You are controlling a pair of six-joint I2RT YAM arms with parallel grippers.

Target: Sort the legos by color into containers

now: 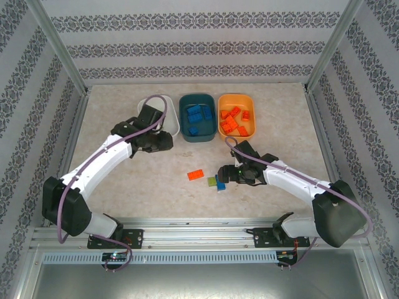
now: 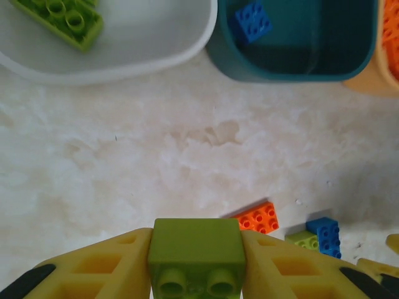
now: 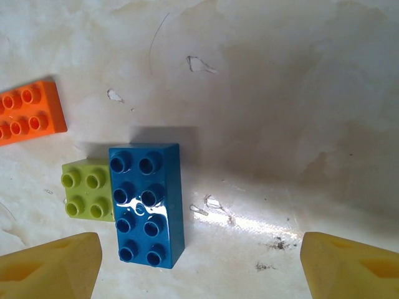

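Note:
My left gripper (image 2: 196, 261) is shut on a lime green lego (image 2: 196, 249), held above the table in front of the white container (image 2: 156, 43), where another green lego (image 2: 62, 18) lies. In the top view the left gripper (image 1: 163, 142) sits just below the white container (image 1: 175, 121). The teal container (image 1: 198, 118) holds blue legos and the orange container (image 1: 237, 115) holds orange ones. My right gripper (image 3: 199, 268) hangs open over a blue lego (image 3: 148, 205), with a small green lego (image 3: 86, 190) touching its left side. An orange lego (image 3: 28, 112) lies apart a little to the left of them.
The three containers stand in a row at the back of the table. The loose legos (image 1: 212, 180) lie mid-table near the right gripper (image 1: 222, 175). Patterned walls and metal posts enclose the table on three sides.

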